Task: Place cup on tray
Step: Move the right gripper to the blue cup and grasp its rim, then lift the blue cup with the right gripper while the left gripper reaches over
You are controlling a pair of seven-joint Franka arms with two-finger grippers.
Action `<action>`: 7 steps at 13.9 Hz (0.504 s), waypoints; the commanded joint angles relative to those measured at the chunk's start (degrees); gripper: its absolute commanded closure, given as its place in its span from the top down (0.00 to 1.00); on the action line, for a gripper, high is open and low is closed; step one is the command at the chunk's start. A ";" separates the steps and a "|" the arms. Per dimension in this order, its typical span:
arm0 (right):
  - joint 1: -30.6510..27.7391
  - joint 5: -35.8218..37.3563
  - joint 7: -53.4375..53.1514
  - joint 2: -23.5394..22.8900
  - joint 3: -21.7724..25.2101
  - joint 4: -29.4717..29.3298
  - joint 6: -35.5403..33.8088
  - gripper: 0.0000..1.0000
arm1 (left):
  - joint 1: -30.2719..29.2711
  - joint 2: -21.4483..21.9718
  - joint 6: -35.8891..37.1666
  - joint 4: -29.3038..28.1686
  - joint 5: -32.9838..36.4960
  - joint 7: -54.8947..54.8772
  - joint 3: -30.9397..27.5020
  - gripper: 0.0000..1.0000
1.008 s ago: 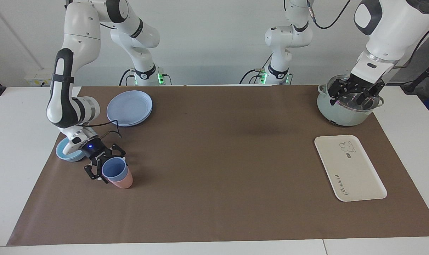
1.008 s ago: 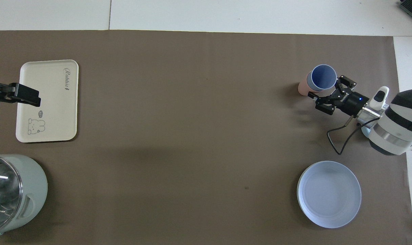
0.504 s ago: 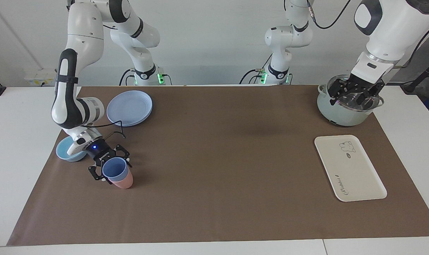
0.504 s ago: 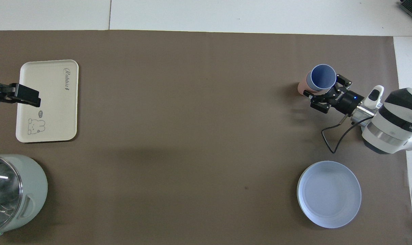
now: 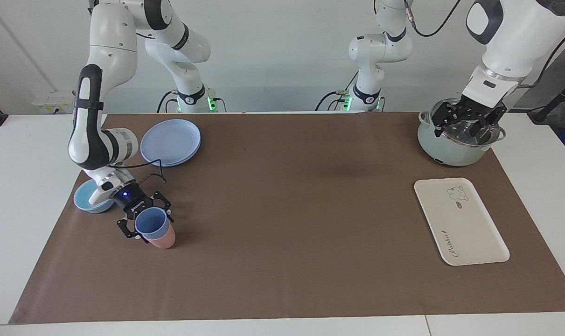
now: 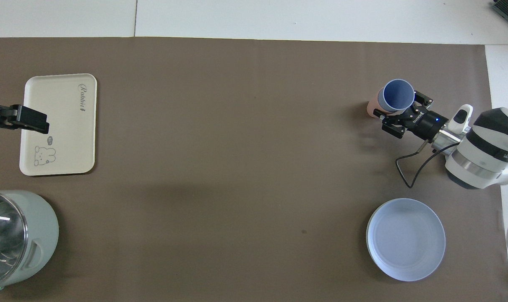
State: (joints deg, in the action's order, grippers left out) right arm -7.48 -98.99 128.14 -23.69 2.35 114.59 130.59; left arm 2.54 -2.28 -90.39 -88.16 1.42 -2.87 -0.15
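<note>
The periwinkle-blue cup (image 5: 150, 224) stands nested in a salmon-pink tumbler (image 5: 162, 241) toward the right arm's end of the table; it also shows in the overhead view (image 6: 398, 94). My right gripper (image 5: 145, 223) is low at the cup, open, with one finger on each side of it (image 6: 399, 107). The cream-white tray (image 5: 469, 228) lies flat and bare toward the left arm's end (image 6: 65, 126). My left gripper (image 5: 469, 123) hangs in the air over the tray and holds nothing that I can see.
A pale green pot (image 5: 450, 151) stands nearer to the robots than the tray. A stack of round blue plates (image 5: 170, 141) and a low light-blue bowl (image 5: 84, 199) lie nearer to the robots than the cup.
My right gripper has moved in toward the cup, its fingers now on both sides of it. My left gripper has stayed in place over the tray.
</note>
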 commanded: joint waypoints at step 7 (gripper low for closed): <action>4.57 6.40 -6.91 7.06 -0.59 -0.33 12.03 0.00 | -1.57 1.58 -0.67 -2.01 0.78 -0.12 0.07 1.00</action>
State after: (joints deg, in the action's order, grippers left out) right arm -5.43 -97.27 126.93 -21.73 2.18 113.08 137.21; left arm 1.51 -2.27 -90.44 -88.20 1.42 -2.87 -0.46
